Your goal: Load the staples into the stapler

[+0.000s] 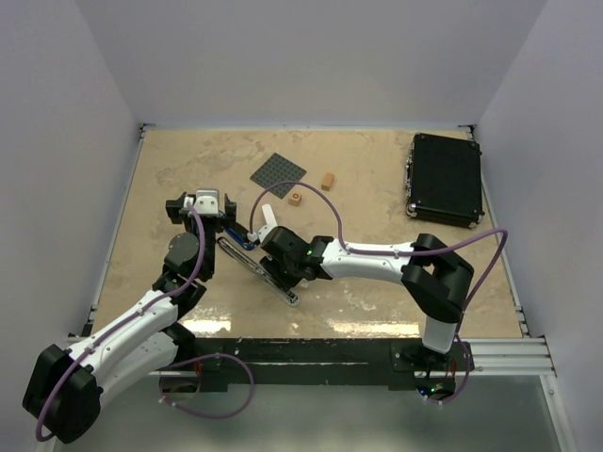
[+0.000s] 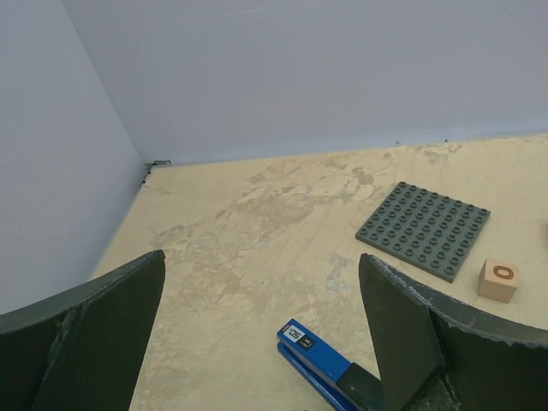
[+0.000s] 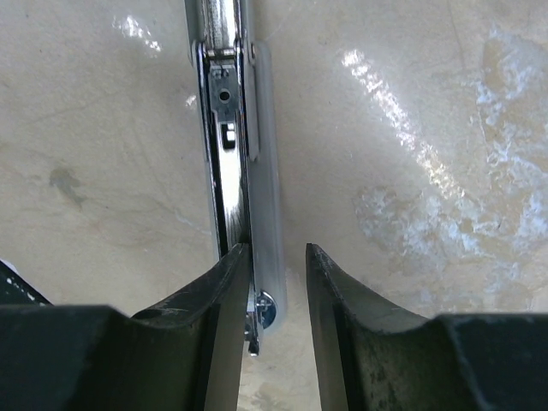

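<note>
The stapler lies opened on the table. A separate blue stapler lies beside it, near the left gripper, and the opened stapler's metal rail (image 1: pixel 259 270) runs toward the near edge. My left gripper (image 1: pixel 209 201) is wide open and empty above the blue stapler (image 2: pixel 321 355), with its fingertips apart (image 2: pixel 261 259). My right gripper (image 1: pixel 281 273) is over the rail; its fingers are narrowly apart (image 3: pixel 276 248) around a whitish bar beside the shiny rail (image 3: pixel 224 137), with a gap at the right finger. A small whitish piece (image 1: pixel 268 215) stands by the right wrist; I cannot tell whether it is the staples.
A grey studded plate (image 1: pixel 279 173) lies at the back middle, and also shows in the left wrist view (image 2: pixel 424 229). Two small orange blocks (image 1: pixel 296 198) (image 1: pixel 327 181) sit next to it. A black case (image 1: pixel 445 179) is at the back right. White walls enclose the table.
</note>
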Controlling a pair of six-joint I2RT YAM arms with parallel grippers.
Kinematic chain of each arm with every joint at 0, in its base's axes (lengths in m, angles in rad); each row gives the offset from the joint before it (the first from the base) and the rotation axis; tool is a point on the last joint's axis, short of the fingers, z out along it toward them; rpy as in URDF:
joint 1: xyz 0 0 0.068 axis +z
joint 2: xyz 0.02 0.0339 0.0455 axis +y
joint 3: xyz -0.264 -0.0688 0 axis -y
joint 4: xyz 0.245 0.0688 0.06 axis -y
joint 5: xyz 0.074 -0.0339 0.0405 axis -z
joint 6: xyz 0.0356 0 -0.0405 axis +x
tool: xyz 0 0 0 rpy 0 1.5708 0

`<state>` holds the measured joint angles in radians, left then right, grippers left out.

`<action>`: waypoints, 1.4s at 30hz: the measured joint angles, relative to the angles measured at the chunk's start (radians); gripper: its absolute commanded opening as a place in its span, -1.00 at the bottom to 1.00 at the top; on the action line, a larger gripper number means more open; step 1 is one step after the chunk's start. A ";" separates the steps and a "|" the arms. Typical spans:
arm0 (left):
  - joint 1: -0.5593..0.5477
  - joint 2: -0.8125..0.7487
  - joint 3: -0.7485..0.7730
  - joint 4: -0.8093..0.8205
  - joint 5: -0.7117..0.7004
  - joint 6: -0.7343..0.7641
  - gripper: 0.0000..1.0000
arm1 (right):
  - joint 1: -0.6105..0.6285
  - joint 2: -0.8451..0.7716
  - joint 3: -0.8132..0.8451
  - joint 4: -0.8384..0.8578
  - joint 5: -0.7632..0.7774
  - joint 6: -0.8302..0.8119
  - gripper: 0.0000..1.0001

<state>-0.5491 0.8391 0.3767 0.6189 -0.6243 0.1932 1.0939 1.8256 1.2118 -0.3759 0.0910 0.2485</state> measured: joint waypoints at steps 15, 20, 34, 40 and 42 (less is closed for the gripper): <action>0.000 0.026 0.000 -0.001 0.008 -0.019 1.00 | 0.000 -0.076 -0.084 -0.025 0.003 -0.002 -0.29; 0.000 0.037 0.000 -0.011 0.011 -0.029 1.00 | 0.000 -0.095 -0.104 -0.031 0.000 -0.008 -0.29; 0.000 0.045 0.005 -0.079 0.047 -0.114 1.00 | 0.000 -0.191 -0.116 -0.085 -0.014 -0.050 -0.20; 0.077 0.045 0.042 -0.212 0.113 -0.268 0.99 | 0.000 -0.176 -0.070 -0.039 -0.035 -0.064 -0.01; 0.154 0.037 0.055 -0.281 0.164 -0.351 0.98 | 0.000 -0.144 -0.030 -0.006 -0.037 -0.074 0.01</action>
<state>-0.3954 0.8757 0.4316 0.3382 -0.4606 -0.1577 1.0939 1.6814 1.1816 -0.3820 0.0544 0.1745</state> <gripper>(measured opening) 0.995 0.477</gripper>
